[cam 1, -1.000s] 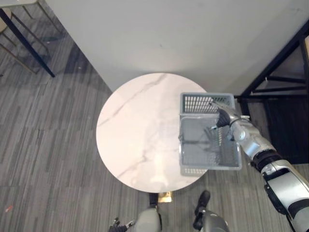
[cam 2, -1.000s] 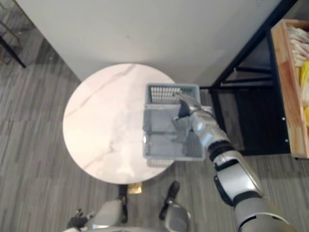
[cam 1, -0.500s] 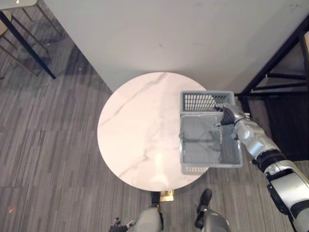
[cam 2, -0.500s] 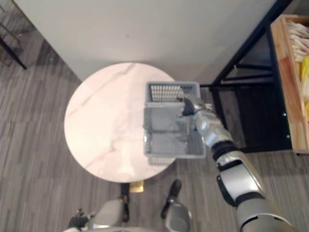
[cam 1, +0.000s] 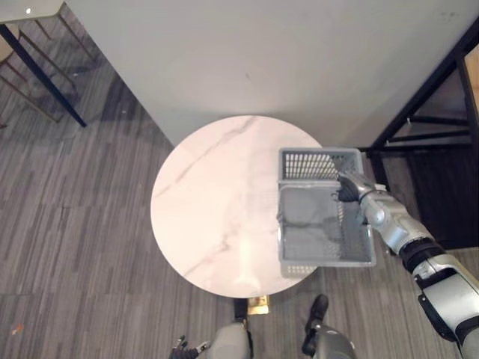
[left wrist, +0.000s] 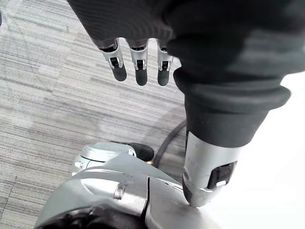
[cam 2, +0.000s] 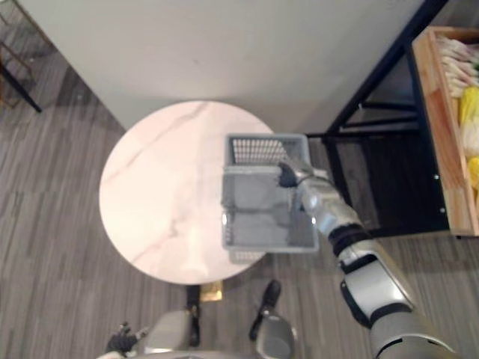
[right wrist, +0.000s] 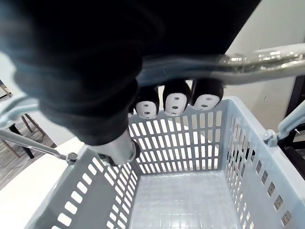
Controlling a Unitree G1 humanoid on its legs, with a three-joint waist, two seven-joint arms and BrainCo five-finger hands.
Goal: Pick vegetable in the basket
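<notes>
Left eye view: a round marble bench (cam 1: pixel 213 202) stands against a pale wall. A grey slotted basket (cam 1: pixel 318 163) sits at the bench's right edge, part of it overhanging. The right hand (cam 1: pixel 349 187) reaches in from the robot's right and meets the basket at its upper rim. I judge the basket is kept on that side because that arm is reaching for its handle.

Right eye view: same layout. Well apart to the right, past a black frame (cam 2: pixel 374 82), a wooden crate (cam 2: pixel 443 172) holds pale and yellow items (cam 2: pixel 468 120). I cannot tell what they are, but they look like the likeliest stock of vegetables. No vegetable lies in the basket or on the bench.

Left wrist view: the left hand (left wrist: pixel 138 69) hangs low over the striped carpet floor (left wrist: pixel 43 90), fingers straight and relaxed, holding nothing. It looks idle.

Right wrist view: the right hand's fingers (right wrist: pixel 176 99) are open around the basket's metal handle (right wrist: pixel 267 64), not yet clenched round it. Below them the basket's inside is bare. By my reckoning the job is at the stage of grasping the handle, with picking not yet begun. An overhanging basket could tip if the handle were knocked.
</notes>
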